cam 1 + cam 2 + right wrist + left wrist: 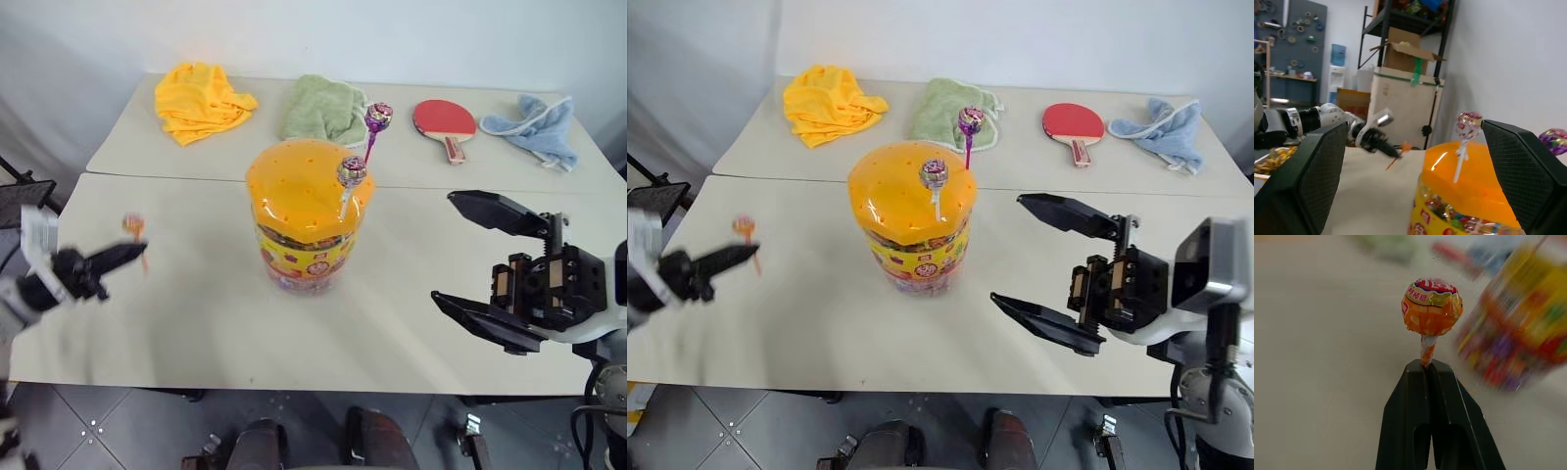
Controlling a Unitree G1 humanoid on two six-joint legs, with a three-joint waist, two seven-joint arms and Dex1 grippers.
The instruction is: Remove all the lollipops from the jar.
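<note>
The jar (304,220) stands mid-table, a clear tub with a domed orange lid and a yellow-red label. Two purple-wrapped lollipops stick up from its lid: one on a pale stick (352,172), one on a purple stick (378,117) at the far right rim. My left gripper (125,257) hovers over the table well left of the jar, shut on the stick of an orange-wrapped lollipop (1431,306). To the right of the jar my right gripper (444,248) stands wide open and empty, its jaws facing the jar.
Along the far table lie a yellow cloth (201,100), a green cloth (323,108), a red paddle (446,121) and a blue cloth (537,127). A seam (176,176) runs between the two tables. The near table edge (294,390) drops to the floor.
</note>
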